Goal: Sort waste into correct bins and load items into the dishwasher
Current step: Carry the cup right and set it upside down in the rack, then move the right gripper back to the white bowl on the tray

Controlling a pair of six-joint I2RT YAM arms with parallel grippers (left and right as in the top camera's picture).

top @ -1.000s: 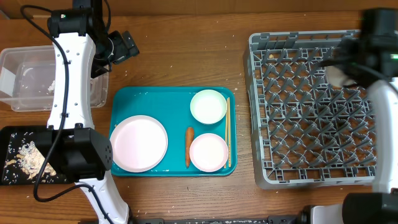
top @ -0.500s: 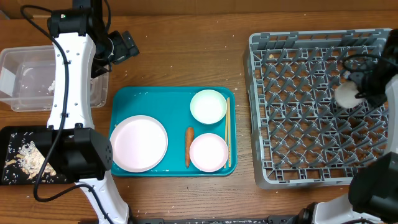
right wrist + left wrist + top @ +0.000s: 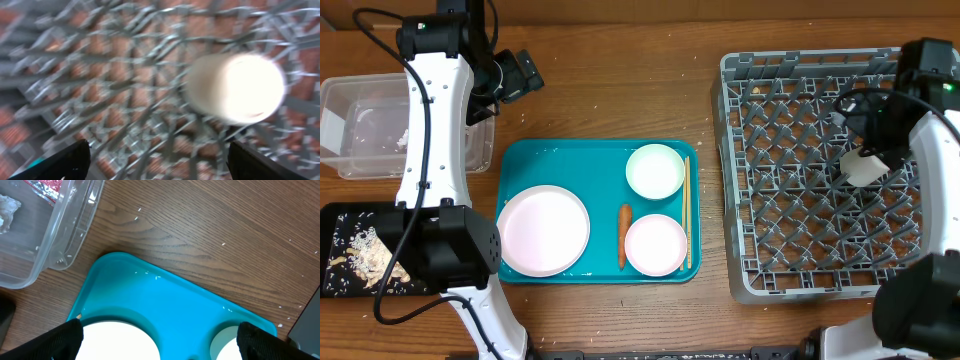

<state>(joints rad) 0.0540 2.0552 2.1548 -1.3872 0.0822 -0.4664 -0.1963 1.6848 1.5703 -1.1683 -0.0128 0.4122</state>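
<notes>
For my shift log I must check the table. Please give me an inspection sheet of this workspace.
Surface: brown wooden table.
Job's things: large pale round plate, two white bowls, orange carrot and wooden chopsticks on the teal tray; white cup in the grey plastic dish rack; crumpled wrappers in the clear plastic tub and food scraps in the black rectangular tray.
Clutter: small white crumbs on the wood.
Hands: left hand open beside the tub; right hand open over the rack.
Cables: black cables along both arms.
Surroundings: nothing seen.
</notes>
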